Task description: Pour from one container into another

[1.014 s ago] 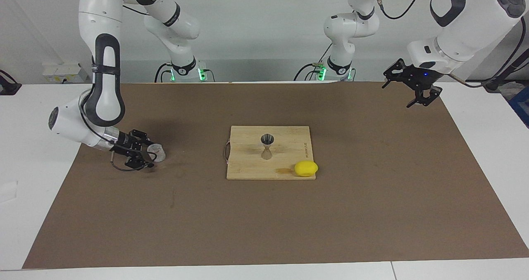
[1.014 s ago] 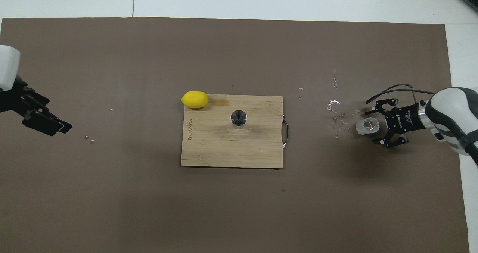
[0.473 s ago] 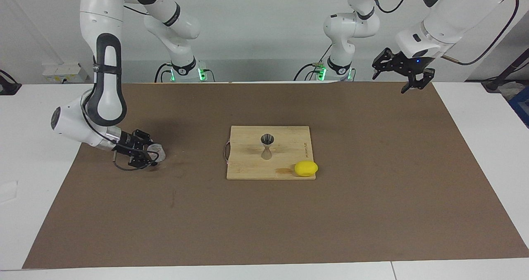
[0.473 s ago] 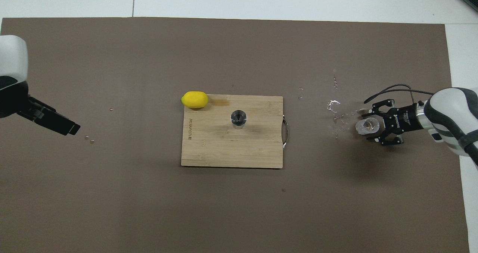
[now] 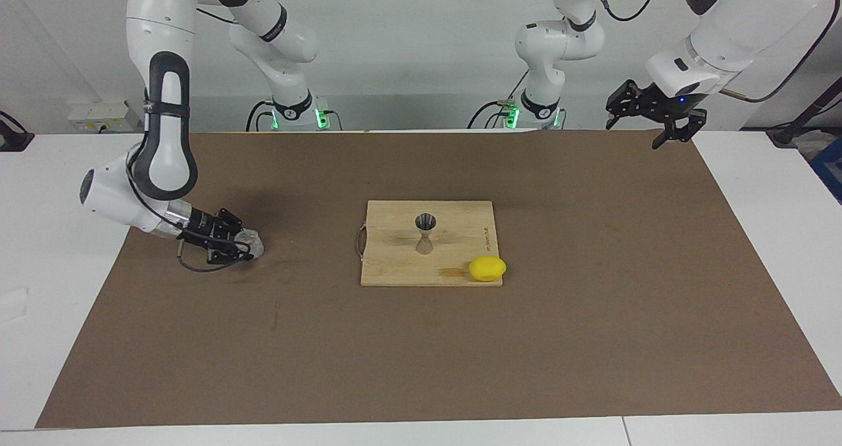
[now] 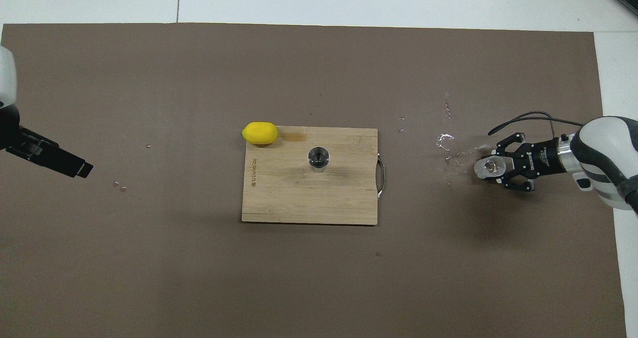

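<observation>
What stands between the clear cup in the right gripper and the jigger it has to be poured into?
Nothing visible. The right gripper is shut on the clear cup at its arm's end of the mat; only bare mat and board lie between it and the jigger. The lemon sits at the board's corner, past the jigger.

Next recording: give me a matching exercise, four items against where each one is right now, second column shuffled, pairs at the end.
Things:
1. clear cup
2. jigger
3. lemon
4. left gripper

Places:
A. raised over the mat's edge at the left arm's end
B. upright at the middle of the cutting board
C. at the board's corner farthest from the robots
D. between the right gripper's jaws

Pairs: 1-D, 2-B, 3-C, 4-A
</observation>
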Action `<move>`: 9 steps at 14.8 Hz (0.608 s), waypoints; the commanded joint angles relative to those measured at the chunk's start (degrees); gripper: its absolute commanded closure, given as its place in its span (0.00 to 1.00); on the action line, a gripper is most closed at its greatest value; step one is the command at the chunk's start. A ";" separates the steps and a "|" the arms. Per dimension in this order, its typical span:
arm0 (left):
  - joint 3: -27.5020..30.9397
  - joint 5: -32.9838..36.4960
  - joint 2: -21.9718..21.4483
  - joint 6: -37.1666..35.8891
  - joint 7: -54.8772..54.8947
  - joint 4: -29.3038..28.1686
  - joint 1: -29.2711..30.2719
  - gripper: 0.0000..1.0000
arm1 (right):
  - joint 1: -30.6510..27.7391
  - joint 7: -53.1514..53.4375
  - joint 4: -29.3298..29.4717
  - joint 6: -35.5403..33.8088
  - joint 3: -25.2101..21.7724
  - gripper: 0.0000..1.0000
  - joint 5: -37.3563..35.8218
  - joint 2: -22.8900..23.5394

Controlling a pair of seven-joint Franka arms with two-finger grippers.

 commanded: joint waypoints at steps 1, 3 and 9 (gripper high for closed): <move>-0.24 1.14 -1.82 2.18 -0.78 -2.36 0.24 0.00 | 0.08 0.13 -1.50 -0.69 0.28 0.86 1.86 -2.89; -0.16 1.49 -1.82 2.27 -1.92 -2.45 0.33 0.00 | 1.39 2.94 -1.33 -0.69 0.28 0.87 1.86 -4.03; -0.51 5.45 -1.65 4.90 -18.08 -2.27 0.59 0.00 | 11.14 16.11 -0.45 0.37 0.19 0.87 0.81 -7.72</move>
